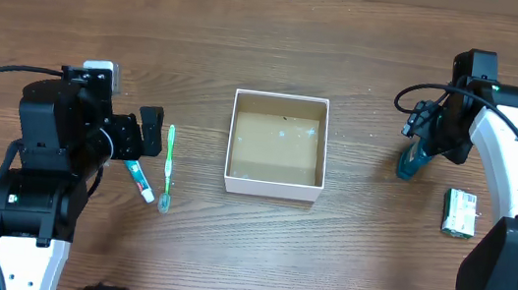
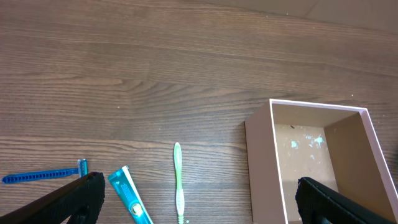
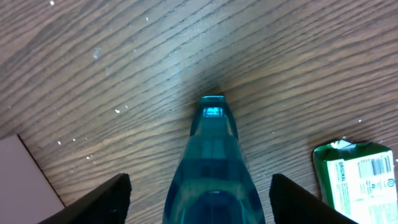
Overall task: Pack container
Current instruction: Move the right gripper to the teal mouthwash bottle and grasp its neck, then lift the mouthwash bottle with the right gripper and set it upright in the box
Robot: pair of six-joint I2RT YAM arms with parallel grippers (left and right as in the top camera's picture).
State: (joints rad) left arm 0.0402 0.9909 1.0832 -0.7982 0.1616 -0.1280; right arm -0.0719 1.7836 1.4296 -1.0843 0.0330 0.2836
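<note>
Since the container [image 2: 258,162] right of our left claw [image 2: 200,182] looks light and thin-walled, we would pinch one wall gently; both claws stand apart, the right claw [image 3: 200,182] astride a bottle [image 3: 214,155].

On my wooden desk [image 1: 271,47], a green toothbrush [image 1: 168,168] lies at the left, pointing far to near. A small teal tube [image 1: 140,179] slants just left of it. Further left, a blue razor [image 2: 43,176] lies crosswise. At the right I see a clear teal bottle [image 1: 409,163], and a green wrapped packet [image 1: 461,212] lies to its right, a little nearer and apart from it.
</note>
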